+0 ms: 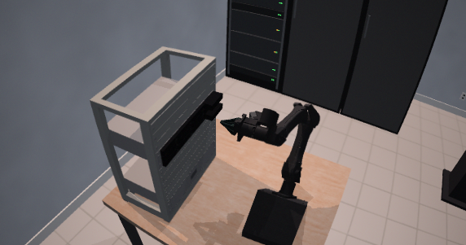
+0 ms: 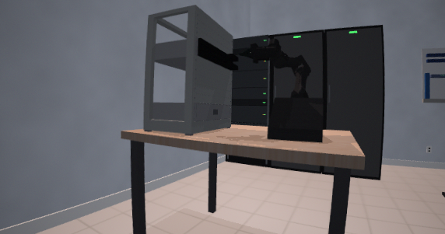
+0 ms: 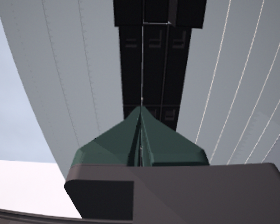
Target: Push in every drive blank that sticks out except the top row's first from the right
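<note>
Drive blanks (image 1: 191, 125) form a dark band on the rack (image 1: 163, 129) front, straight ahead of the hand (image 1: 226, 124) in the top view; two at the end nearest it stick out, a small gap away. From the exterior view, the hand (image 2: 242, 54) sits level with the protruding blanks (image 2: 218, 54), above the counter (image 2: 241, 141). At the wrist, green fingertips are pressed together, holding nothing, pointing at the blanks (image 3: 153, 36).
</note>
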You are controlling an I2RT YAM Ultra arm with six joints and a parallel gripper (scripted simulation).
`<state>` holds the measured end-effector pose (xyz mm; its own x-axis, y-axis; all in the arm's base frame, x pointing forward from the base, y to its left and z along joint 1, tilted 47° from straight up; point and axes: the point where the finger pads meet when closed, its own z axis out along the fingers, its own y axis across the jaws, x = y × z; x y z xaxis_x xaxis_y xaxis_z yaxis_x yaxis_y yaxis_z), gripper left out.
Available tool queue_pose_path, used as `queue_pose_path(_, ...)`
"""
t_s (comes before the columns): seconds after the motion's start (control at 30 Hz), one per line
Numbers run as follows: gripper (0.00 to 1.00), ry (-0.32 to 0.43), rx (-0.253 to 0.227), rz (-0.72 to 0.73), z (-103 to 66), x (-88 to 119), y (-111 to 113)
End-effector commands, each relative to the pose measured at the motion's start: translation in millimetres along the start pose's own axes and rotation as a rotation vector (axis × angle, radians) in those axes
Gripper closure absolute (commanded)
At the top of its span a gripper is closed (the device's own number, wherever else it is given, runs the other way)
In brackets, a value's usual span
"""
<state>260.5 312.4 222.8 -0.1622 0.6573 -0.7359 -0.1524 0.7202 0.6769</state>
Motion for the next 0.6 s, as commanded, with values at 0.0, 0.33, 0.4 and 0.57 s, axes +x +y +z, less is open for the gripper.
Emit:
queue_pose_path(0.0, 1.00, 0.011, -0.005, -0.012, -1.9, -14.8, -6.2)
queue_pose_path(0.33, 1.00, 0.012, -0.004, -0.009, -5.7, -64.0, -30.1)
queue_pose_path(0.4, 1.00, -0.007, -0.022, 0.026, -3.6, -80.1, -18.2)
queue_pose_path(0.57, 1.00, -0.001, -0.016, 0.010, -6.5, -100.5, -34.5)
